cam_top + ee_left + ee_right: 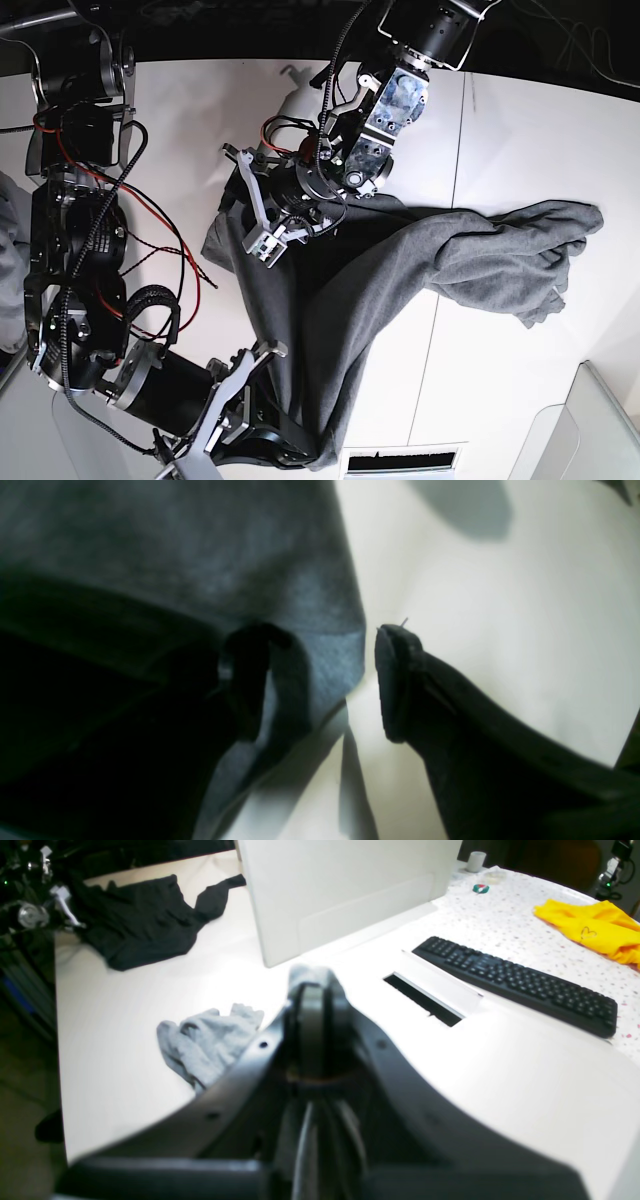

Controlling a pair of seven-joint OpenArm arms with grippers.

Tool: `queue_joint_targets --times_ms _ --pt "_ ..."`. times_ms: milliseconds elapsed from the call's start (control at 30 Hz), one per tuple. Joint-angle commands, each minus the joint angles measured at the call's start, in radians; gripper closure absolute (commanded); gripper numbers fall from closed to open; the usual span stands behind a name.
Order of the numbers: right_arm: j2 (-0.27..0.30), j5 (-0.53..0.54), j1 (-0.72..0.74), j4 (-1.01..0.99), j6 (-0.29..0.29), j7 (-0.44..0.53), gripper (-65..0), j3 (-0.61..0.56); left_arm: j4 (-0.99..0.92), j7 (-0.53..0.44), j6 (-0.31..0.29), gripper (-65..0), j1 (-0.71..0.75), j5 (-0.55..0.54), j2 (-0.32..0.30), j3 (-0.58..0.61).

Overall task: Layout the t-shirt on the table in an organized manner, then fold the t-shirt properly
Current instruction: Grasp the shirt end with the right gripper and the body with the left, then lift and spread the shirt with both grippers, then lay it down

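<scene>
The heather-grey t-shirt (400, 270) lies crumpled and stretched across the white table (520, 140), with one bunched end at the right. My left gripper (265, 225) sits at the shirt's upper-left edge. In the left wrist view it (325, 675) is open: the shirt's hem (320, 650) drapes over one finger (255, 670), and the other finger (395, 680) is bare over the table. My right gripper (285, 445) is at the shirt's lower end. In the right wrist view it (312, 990) is shut, with grey shirt fabric (310, 971) pinched at the tips.
The right wrist view looks across a desk with a black keyboard (515, 985), a yellow garment (595, 930), a black garment (140, 920), a small light-grey cloth (210, 1045) and a white upright panel (340, 895). A dark slot (400, 462) is at the table's near edge.
</scene>
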Motion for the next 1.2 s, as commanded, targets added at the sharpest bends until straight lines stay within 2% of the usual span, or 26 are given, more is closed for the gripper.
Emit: queue_joint_targets --times_ms 0,100,200,233,267,300,367,400,500,567,700,767,800,1000,1167 --pt "-0.002 0.02 0.032 0.013 -0.001 0.034 0.0 0.003 -0.001 -0.026 0.011 -36.4 -0.029 -0.012 0.026 0.002" --pt "-0.002 0.021 0.032 0.013 -0.001 0.034 0.0 0.003 -0.043 -0.031 0.047 -36.4 -0.067 -0.012 0.058 0.002" --pt "-0.002 0.023 0.032 0.013 -0.001 0.034 0.0 0.003 -0.066 -0.034 0.126 -35.6 -0.096 -0.012 0.058 0.002" --pt "-0.002 0.023 0.032 0.013 -0.002 0.033 0.0 0.003 -0.07 -0.035 0.153 -33.4 -0.101 -0.01 0.058 0.002" --pt "-0.002 0.023 0.032 0.013 -0.008 0.03 0.0 0.003 -0.072 -0.037 0.185 -27.9 -0.105 0.005 0.058 0.002" --pt "-0.002 0.023 0.032 0.013 -0.011 0.029 0.0 0.003 -0.072 -0.042 0.207 -19.8 -0.106 0.029 0.058 0.002" --pt "-0.002 0.023 0.03 0.013 -0.011 0.03 0.0 0.003 -0.075 -0.061 0.217 -2.1 -0.105 0.068 0.058 0.002" --pt "-0.002 0.023 0.03 0.013 -0.011 0.03 0.0 0.003 -0.077 -0.069 0.216 0.0 -0.105 0.086 0.058 0.002" --pt "-0.002 0.023 0.03 0.013 -0.011 0.031 0.0 0.003 -0.079 -0.074 0.216 0.0 -0.105 0.11 0.058 0.002" --pt "-0.002 0.017 0.03 0.013 -0.011 0.031 0.0 0.003 -0.078 -0.062 0.183 0.0 -0.102 0.134 0.058 0.002" --pt "-0.002 -0.072 0.031 0.013 -0.011 0.041 0.0 0.005 -0.036 0.041 -0.015 0.0 -0.073 0.143 0.058 0.032" --pt "-0.002 -0.119 0.031 0.013 -0.011 0.054 0.0 0.005 0.013 0.082 -0.072 0.0 -0.046 0.119 0.048 0.097" --pt "-0.002 -0.133 0.032 0.013 -0.011 0.057 0.0 0.005 0.046 0.093 -0.089 0.0 -0.03 0.105 0.023 0.141" --pt "0.028 -0.146 0.038 0.013 -0.018 0.068 0.0 0.011 0.307 0.174 -0.102 0.0 0.071 0.1 -0.179 0.385" --pt "0.053 -0.146 0.038 0.013 -0.019 0.079 0.0 0.032 0.517 0.238 -0.103 0.0 0.13 0.1 -0.328 0.406"
